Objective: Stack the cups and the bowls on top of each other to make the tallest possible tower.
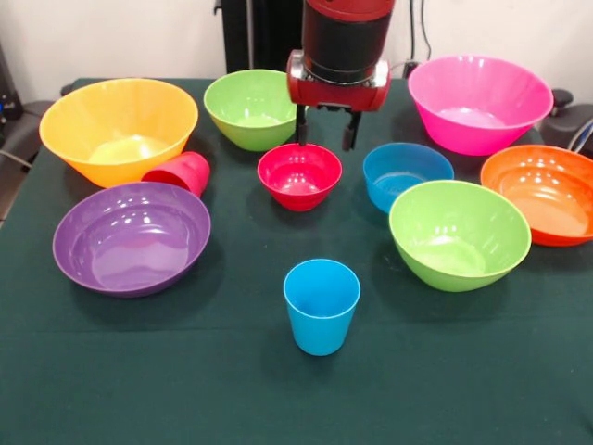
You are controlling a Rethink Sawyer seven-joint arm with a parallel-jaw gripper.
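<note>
Blue cup (321, 306): closest thing to the camera, standing upright with its mouth up, on its own on the green table (185, 389). Nothing stacked on it.

Purple bowl (132, 236): left side, upright, empty.

Near green bowl (460, 234): right side, upright, just in front of the small blue bowl.

Red cup (179, 172): tipped over on its side, wedged between the purple bowl and the yellow-orange bowl, looks like it's touching both.

Orange bowl (547, 193): far right edge, partly cut off.

Small red bowl (299, 175): middle of the table, upright, right below the gripper.

Small blue bowl (407, 174): just right of the red one, a bit apart from it.

Yellow-orange bowl (119, 128): back left, big, upright.

Far green bowl (251, 108): back middle, just left of the arm.

Pink bowl (480, 102): back right, upright.

Gripper (326, 133): hanging over the back rim of the small red bowl, fingers (301, 125) spread apart, holding nothing.
</note>
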